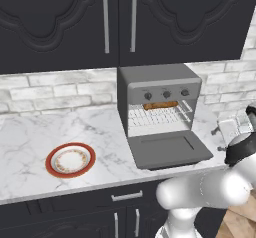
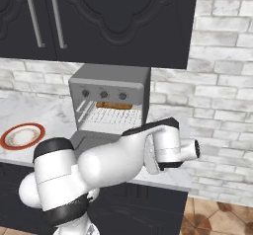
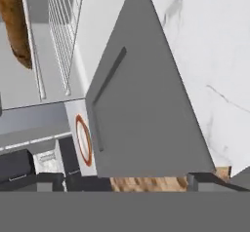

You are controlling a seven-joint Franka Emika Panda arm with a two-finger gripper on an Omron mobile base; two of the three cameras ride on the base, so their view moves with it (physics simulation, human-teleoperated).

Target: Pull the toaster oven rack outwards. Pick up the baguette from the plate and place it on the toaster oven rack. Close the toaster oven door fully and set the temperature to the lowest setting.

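Left base view, left to right: round plate with red-orange rim and white patterned centre [image 1: 70, 160] lies bare on the white marble counter [image 1: 25, 142], near the front edge, well apart from the oven. To its right stands the boxy matte grey toaster oven [image 1: 159, 99], backed against the pale brick wall [image 1: 55, 92], three small round knobs [image 1: 166, 94] in a row above the opening. The flat grey drop-down toaster oven door [image 1: 169, 149] hangs fully open, lying roughly level over the counter top, its darker window facing up. Inside the opening, the silvery wire toaster oven rack [image 1: 157, 116] sits forward, its front edge about level with the oven mouth. The small golden-brown baguette [image 1: 160, 105] lies crosswise on the rack toward the back of the cavity. Dark upper cabinets with two vertical silver handles [image 1: 119, 21] hang above. Far right, the arm's white links sit low, beside the counter's end. Right base view: plate [image 2: 21, 136] at left, oven [image 2: 109, 98] centre with baguette [image 2: 113, 105] on the rack [image 2: 111, 115], arm's white body crossing in front of the door. Hand view: camera rolled; door [image 3: 141, 109] seen from above and apart from the hand, rack wires [image 3: 61, 26] and baguette end [image 3: 17, 26] at upper left, plate rim [image 3: 83, 141] edge-on. The gripper's fingertips cannot be made out in the pictures; its jaws are spread wide, holding nothing.
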